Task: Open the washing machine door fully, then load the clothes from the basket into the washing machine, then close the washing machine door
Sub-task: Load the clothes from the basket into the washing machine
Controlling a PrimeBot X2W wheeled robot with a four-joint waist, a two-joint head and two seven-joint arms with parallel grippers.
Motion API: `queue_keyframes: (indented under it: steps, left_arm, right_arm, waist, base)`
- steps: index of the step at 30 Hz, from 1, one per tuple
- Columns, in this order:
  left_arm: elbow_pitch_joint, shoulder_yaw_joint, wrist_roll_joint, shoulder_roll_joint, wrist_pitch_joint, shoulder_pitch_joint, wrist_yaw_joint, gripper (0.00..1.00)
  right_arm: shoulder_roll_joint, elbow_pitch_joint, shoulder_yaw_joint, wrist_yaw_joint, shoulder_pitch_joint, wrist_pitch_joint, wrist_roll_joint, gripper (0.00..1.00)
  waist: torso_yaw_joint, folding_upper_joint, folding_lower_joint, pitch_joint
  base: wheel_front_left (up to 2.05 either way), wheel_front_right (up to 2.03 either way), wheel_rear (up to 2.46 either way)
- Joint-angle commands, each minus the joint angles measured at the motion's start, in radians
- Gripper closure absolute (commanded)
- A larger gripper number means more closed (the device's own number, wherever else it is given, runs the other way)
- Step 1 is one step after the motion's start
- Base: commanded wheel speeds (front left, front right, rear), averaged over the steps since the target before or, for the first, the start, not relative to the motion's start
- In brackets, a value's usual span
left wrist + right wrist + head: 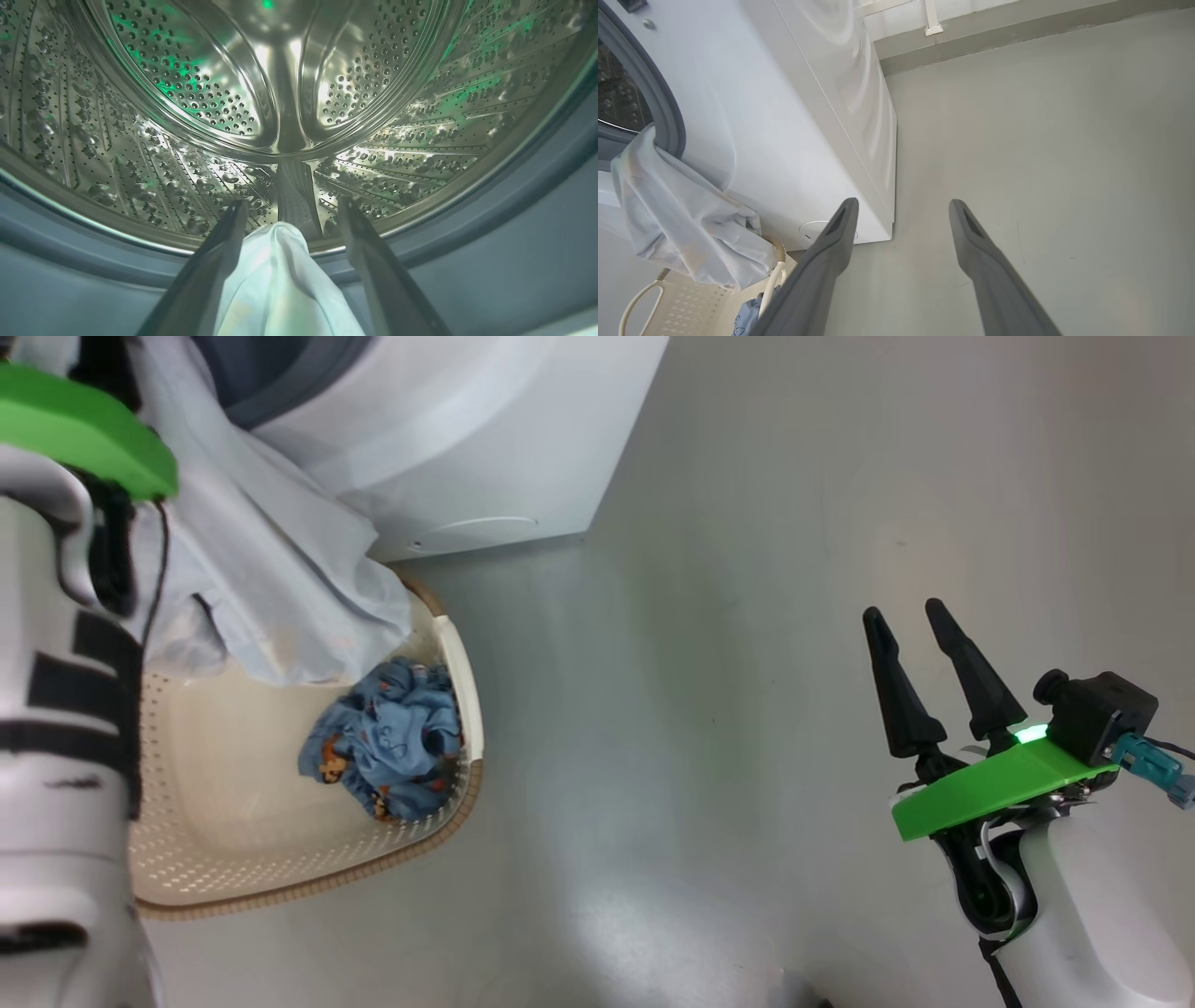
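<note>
The loading step is under way. The left claw point(293, 204) is seen at the mouth of the steel drum point(187, 70), fingers spread, with the pale garment point(280, 284) lying between them rather than pinched. Much of that garment is draped out over the grey gasket point(514, 224) and down the front of the washing machine point(485, 429) toward the basket point(471, 709), so it is judged only partly in. Next, the cloth will likely need to be regripped or pushed deeper so that nothing is left across the lip. The blue printed garment point(387, 737) is bunched against the basket's right wall, not yet picked. The right claw point(904, 609) is held released over bare floor point(747, 709), well apart, with ample room around it. The gasket edge and basket rim are judged the likely snag points.
</note>
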Motion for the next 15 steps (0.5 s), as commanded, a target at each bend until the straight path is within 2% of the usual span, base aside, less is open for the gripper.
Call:
queue_keyframes:
  steps: [1,15]
  left_arm:
    - [-0.05,0.013,0.005,0.033,-0.006,0.039,-0.002,0.0]
    - [-0.332,0.072,0.04,-0.037,-0.006,0.336,-0.017,0.0]
  right_arm:
    - [-0.013,-0.018,0.012,0.002,0.025,-0.012,0.005,0.0]
    - [-0.036,-0.027,-0.025,0.002,0.055,-0.012,-0.003,0.0]
  waist:
    - [0.011,-0.0001,0.0,-0.011]
    - [0.06,-0.0001,0.0,-0.055]
  base:
    - [0.0,0.0,0.0]
    - [0.0,0.0,0.0]
